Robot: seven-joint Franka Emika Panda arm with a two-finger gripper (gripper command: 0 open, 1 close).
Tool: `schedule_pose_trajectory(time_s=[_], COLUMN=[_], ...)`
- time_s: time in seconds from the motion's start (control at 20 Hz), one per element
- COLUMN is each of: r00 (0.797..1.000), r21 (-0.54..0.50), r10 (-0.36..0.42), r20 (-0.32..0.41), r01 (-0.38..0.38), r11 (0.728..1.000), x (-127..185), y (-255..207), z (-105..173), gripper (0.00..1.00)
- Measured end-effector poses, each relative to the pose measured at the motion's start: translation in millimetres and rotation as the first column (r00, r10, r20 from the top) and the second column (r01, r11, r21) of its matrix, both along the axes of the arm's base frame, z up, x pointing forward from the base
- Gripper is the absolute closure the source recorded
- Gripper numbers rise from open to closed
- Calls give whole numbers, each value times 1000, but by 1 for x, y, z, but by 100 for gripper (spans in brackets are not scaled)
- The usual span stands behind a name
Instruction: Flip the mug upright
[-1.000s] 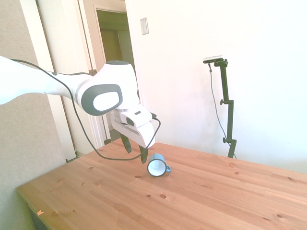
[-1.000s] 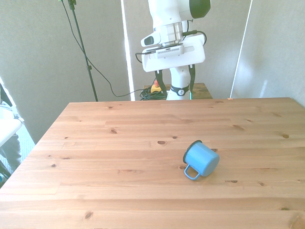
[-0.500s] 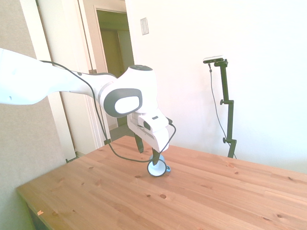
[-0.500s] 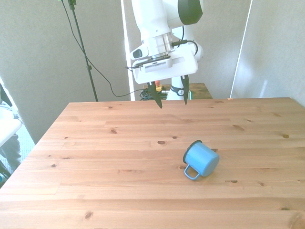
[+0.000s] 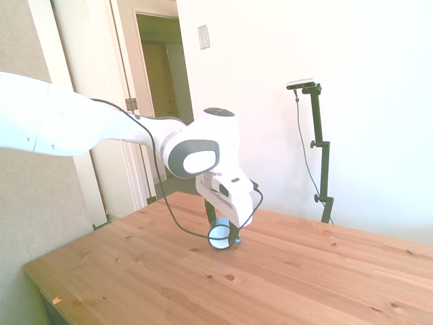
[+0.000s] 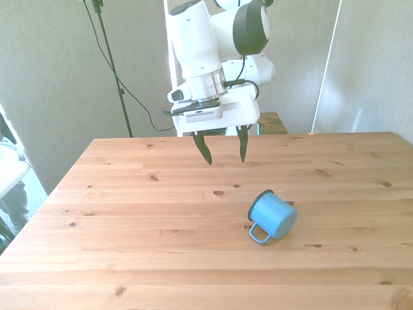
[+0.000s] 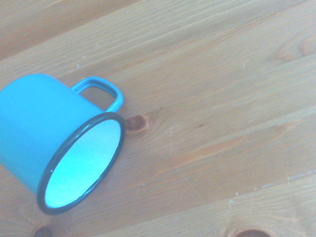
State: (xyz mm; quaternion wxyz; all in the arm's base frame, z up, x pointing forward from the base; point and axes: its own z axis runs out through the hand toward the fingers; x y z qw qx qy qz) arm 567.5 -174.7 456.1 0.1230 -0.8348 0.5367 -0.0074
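The light-blue mug (image 6: 273,216) lies on its side on the wooden table (image 6: 161,245), right of centre in the front view, loop handle toward the near edge and dark-rimmed mouth toward the far side. In the side view the mug (image 5: 221,237) shows its white inside, partly covered by the gripper. The wrist view holds the mug (image 7: 37,129) close up, white inside and handle showing. My gripper (image 6: 224,148) hangs open above the table, behind the mug and to the front view's left of it, touching nothing.
A black cable loops from the wrist down near the table in the side view. Bare wood spreads around the mug on all sides. The table runs on past the bottom of the front view.
The arm has reached out from its base and lowered, carrying the open gripper closer to the mug. The mug has not moved.
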Motion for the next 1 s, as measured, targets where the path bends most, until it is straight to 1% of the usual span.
schedule_pose_trajectory(time_s=[0.15, 0.2, 0.35, 0.55, 0.7, 0.85, 1.0], r00=[1000, 1000, 992, 977, 958, 949, 950], r21=[-5, -3, 33, 102, 144, 158, 154], r10=[-1, -13, -93, -187, -251, -276, -279], r20=[10, 22, 81, 100, 137, 151, 141], r01=[2, 13, 91, 177, 231, 253, 257], r11=[1000, 1000, 995, 979, 962, 955, 954], x=[3, 5, 14, 19, 24, 25, 24], y=[-1, -1, 6, 12, 10, 12, 13], z=[3, 4, 1, -10, -10, -18, -29], gripper=[0, 0, 0, 0, 0, 0, 0])
